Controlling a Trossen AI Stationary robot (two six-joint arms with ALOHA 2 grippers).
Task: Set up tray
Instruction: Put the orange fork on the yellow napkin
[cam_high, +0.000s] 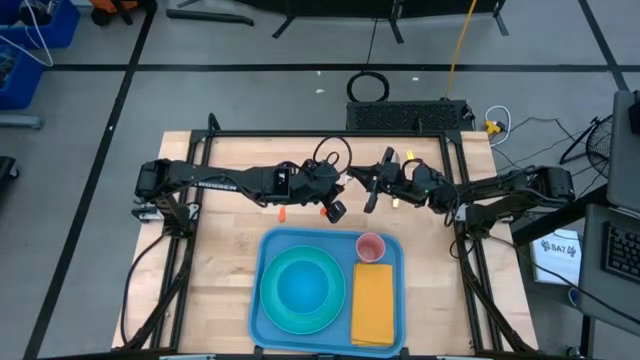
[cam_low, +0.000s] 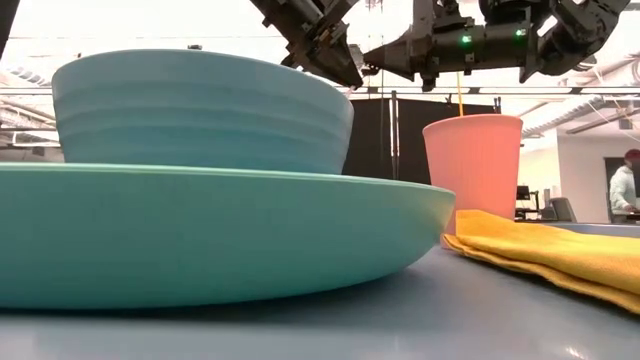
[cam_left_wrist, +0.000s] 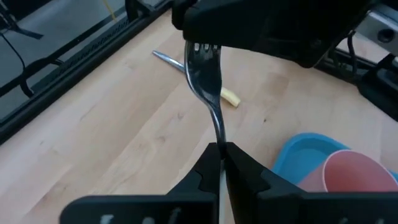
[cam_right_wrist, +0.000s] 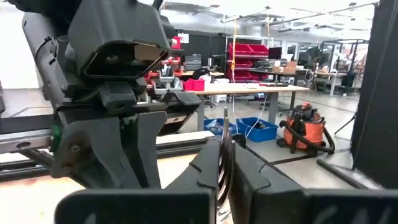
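A silver fork (cam_left_wrist: 208, 87) is lifted above the bare wood beyond the far edge of the blue tray (cam_high: 268, 250), between my two grippers. My left gripper (cam_left_wrist: 221, 148) is shut on it, and my right gripper (cam_right_wrist: 224, 144) is shut on it from the opposite side. In the high view the two meet at mid-table, left gripper (cam_high: 338, 200) and right gripper (cam_high: 373, 195). On the tray sit a turquoise plate (cam_high: 300, 318) with a bowl (cam_high: 300, 285) on it, a pink cup (cam_high: 371, 247) and an orange-yellow napkin (cam_high: 373, 303). My left gripper pinches the fork's handle (cam_left_wrist: 218, 134) between its two fingers, with the tines pointing away from it. The fork is clear of the table. My right gripper meets the fork at its tine end (cam_left_wrist: 200, 53). In its own wrist view a thin metal edge (cam_right_wrist: 224, 140) sits between its shut fingers.
A slim metal utensil (cam_left_wrist: 168, 59) and a small yellow piece (cam_left_wrist: 231, 97) lie on the wood under the grippers. Small orange bits (cam_high: 283, 212) lie beside the tray's far left corner. Black frame rails (cam_high: 330, 135) border the table. A person (cam_low: 625, 190) stands far off in the room.
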